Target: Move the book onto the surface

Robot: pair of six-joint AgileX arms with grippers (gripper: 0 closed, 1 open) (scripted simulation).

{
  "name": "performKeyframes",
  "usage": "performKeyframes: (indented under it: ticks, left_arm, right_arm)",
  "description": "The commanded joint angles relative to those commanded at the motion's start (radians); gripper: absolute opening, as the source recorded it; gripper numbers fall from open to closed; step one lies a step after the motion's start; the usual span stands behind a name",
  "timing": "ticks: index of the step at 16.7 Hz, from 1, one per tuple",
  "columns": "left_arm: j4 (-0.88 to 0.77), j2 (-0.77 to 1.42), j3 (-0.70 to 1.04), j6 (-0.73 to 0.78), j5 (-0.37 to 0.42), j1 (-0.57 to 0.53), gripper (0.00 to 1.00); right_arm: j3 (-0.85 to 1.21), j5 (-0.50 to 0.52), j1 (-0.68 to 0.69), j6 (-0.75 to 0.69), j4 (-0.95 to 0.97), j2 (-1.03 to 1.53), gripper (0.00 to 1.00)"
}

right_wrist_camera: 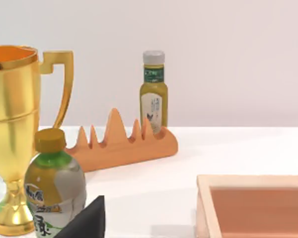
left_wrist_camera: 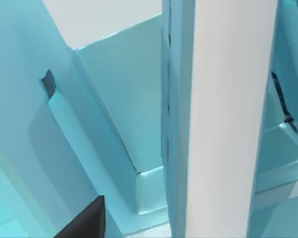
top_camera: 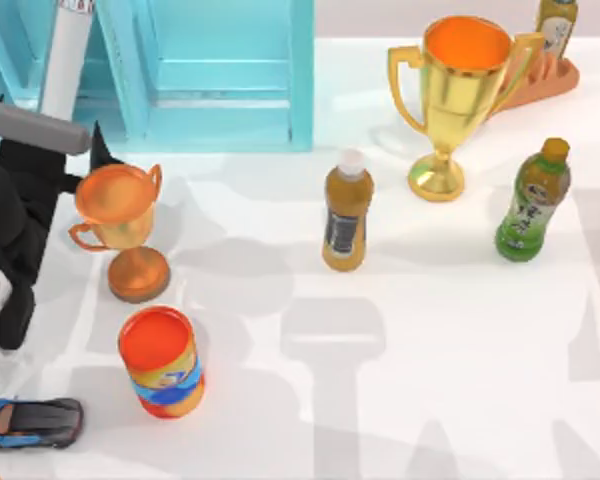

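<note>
The book (top_camera: 68,55) stands edge-on as a narrow white slab at the turquoise shelf unit (top_camera: 220,70) at the back left. In the left wrist view the book (left_wrist_camera: 228,119) is very close, showing white page edges with a teal cover along one side. My left gripper (top_camera: 72,125) is right at the book's lower end, in front of the shelf; whether it holds the book is hidden. The surface (top_camera: 430,350) is the white tabletop with faint grey shapes. My right gripper (right_wrist_camera: 84,223) is off to the right, facing a green bottle (right_wrist_camera: 54,193).
Near the left arm stand a small bronze trophy (top_camera: 120,225), an orange can (top_camera: 160,360) and a blue toy car (top_camera: 30,422). A capped bottle (top_camera: 347,210), a big gold trophy (top_camera: 460,90), a green bottle (top_camera: 532,200), an orange rack (top_camera: 550,75) and a wooden box (right_wrist_camera: 253,206) stand elsewhere.
</note>
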Motion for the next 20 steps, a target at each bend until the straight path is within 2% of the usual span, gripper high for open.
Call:
performKeyframes:
  ticks: [4, 9, 14, 20]
  left_arm:
    - [-0.035, 0.001, 0.033, 0.000, 0.014, 0.019, 1.00]
    - [-0.179, 0.053, 0.230, 0.002, 0.039, 0.038, 1.00]
    - [-0.268, 0.153, 0.421, 0.000, 0.028, 0.030, 1.00]
    - [-0.276, 0.187, 0.462, -0.002, 0.015, 0.012, 1.00]
  right_arm:
    - [0.000, 0.000, 0.000, 0.000, 0.000, 0.000, 1.00]
    - [0.000, 0.000, 0.000, 0.000, 0.000, 0.000, 1.00]
    - [0.000, 0.000, 0.000, 0.000, 0.000, 0.000, 1.00]
    - [0.000, 0.000, 0.000, 0.000, 0.000, 0.000, 1.00]
